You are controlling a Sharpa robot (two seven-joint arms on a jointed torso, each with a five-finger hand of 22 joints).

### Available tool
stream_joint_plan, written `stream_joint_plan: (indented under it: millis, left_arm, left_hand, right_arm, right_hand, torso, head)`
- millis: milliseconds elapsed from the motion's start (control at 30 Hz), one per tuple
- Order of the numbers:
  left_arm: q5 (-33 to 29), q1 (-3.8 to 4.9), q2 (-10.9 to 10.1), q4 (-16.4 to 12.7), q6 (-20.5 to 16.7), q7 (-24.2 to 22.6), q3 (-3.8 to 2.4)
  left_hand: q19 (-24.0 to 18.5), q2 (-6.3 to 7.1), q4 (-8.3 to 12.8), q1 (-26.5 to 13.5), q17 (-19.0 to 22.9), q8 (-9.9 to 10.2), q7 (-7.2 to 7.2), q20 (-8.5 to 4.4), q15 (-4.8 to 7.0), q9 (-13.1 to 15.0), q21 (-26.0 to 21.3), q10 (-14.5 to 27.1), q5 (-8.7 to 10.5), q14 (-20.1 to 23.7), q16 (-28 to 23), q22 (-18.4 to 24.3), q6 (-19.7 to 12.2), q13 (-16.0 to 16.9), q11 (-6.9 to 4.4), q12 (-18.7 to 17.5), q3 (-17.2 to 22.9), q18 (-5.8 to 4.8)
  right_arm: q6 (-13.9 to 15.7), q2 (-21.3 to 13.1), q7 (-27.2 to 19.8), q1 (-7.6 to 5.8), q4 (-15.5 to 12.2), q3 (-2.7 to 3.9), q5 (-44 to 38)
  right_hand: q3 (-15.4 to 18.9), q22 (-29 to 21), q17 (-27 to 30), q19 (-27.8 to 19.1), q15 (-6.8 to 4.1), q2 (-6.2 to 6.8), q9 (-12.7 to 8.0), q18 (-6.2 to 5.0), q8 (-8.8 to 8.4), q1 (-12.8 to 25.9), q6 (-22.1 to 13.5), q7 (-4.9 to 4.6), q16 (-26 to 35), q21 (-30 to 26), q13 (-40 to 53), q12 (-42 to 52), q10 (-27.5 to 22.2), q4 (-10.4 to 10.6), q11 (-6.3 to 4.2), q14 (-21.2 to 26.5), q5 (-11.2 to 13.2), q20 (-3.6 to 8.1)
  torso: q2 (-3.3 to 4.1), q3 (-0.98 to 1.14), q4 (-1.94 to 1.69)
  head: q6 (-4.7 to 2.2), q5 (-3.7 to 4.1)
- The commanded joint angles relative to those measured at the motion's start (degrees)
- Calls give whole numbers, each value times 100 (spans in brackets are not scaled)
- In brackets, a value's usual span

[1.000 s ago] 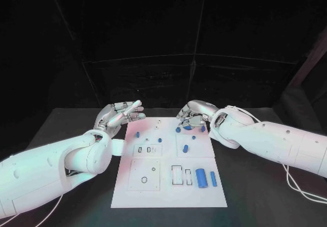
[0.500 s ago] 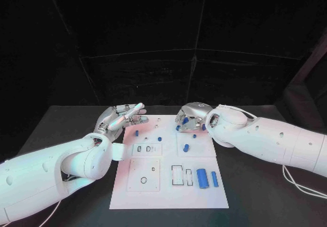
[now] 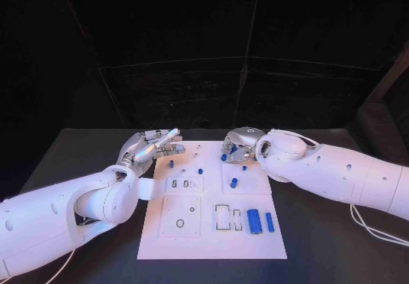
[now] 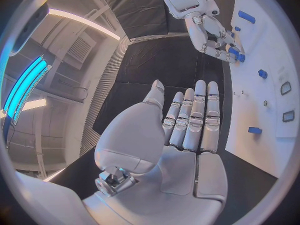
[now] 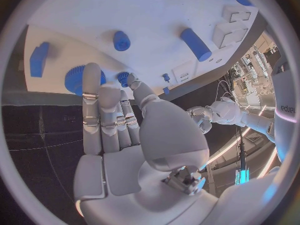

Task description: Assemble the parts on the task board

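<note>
The white task board [image 3: 213, 242] lies in the middle of the black table. My right hand [image 3: 239, 145] hangs over its far edge and reaches for a small blue part [image 5: 124, 76] with thumb and finger still open. Just beside those fingertips a blue toothed round part [image 5: 76, 80] sits on the board [image 5: 125, 10]. My left hand [image 3: 152, 147] hovers by the board's far left corner, fingers straight, holding nothing. More blue parts lie on the board: a thick cylinder [image 3: 252, 221], a thin bar [image 3: 269, 222], a short peg [image 3: 233, 183].
Rectangular slots [image 3: 227, 218] and a round hole [image 3: 179, 224] mark the near half of the board. Small blue pegs [image 3: 200, 171] stand near the far left. Black table [image 3: 77, 177] surrounds the board on both sides.
My right hand has drawn in a little at the board's far edge, and its fingertips have come down toward the small blue part. The left hand has barely moved.
</note>
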State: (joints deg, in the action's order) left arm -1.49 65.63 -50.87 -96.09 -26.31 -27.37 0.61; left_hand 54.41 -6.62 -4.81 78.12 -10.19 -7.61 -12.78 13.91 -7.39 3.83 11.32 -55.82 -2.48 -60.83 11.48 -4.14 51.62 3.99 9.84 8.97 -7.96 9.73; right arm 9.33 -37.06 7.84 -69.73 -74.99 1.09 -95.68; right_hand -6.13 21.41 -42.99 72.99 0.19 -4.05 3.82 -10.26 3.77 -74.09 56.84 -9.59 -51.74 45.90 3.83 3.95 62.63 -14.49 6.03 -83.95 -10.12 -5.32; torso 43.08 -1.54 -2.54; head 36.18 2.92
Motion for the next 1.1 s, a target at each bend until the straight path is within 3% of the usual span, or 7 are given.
stream_joint_plan:
  millis: [33,433,733,1100]
  left_arm:
    - [40,11,11,10,45,11,-8]
    - [40,14,25,44,-18,-1,-8]
    - [40,15,29,49,-19,1,-8]
    - [39,16,33,64,-7,15,-8]
  left_hand:
    - [67,43,62,9,-16,39,-5,-6,-8,-9,-34,24,-30,-41,-34,11,24,-11,28,-44,13,78]
    - [111,29,124,50,-40,61,-13,-12,-4,-7,-54,22,-30,-70,-39,14,32,-11,31,-66,52,78]
    - [119,29,133,54,-44,63,-14,-13,-3,-6,-55,20,-31,-74,-40,14,34,-11,31,-68,57,78]
    - [122,28,135,54,-45,64,-14,-14,-3,-6,-57,19,-30,-75,-40,14,35,-11,31,-68,58,78]
  right_arm:
    - [-141,25,131,-16,23,6,-59]
    - [-329,117,173,-16,131,5,-26]
    - [-391,180,164,-16,179,5,18]
    - [-209,206,157,-16,216,5,178]
  right_hand:
    - [-59,43,-108,-58,41,-56,7,-14,6,3,36,14,-108,63,-4,25,6,13,-14,-115,46,2]
    - [-306,781,-585,32,42,-13,5,73,2,58,101,18,-590,693,-8,26,73,77,-25,-135,143,-23]
    - [-475,1150,-874,75,33,29,7,113,4,84,146,25,-888,1019,-8,27,124,131,-32,-154,160,-38]
    - [-698,1667,-1264,168,1,92,15,173,21,170,269,51,-1295,1455,-4,44,253,283,-67,-184,187,-48]
  torso:
    - [8,6,-8]
    - [32,16,-4]
    - [42,20,-17]
    - [37,16,-15]
  head:
    - [15,-8]
    - [18,-39]
    - [67,-22]
    - [91,-13]
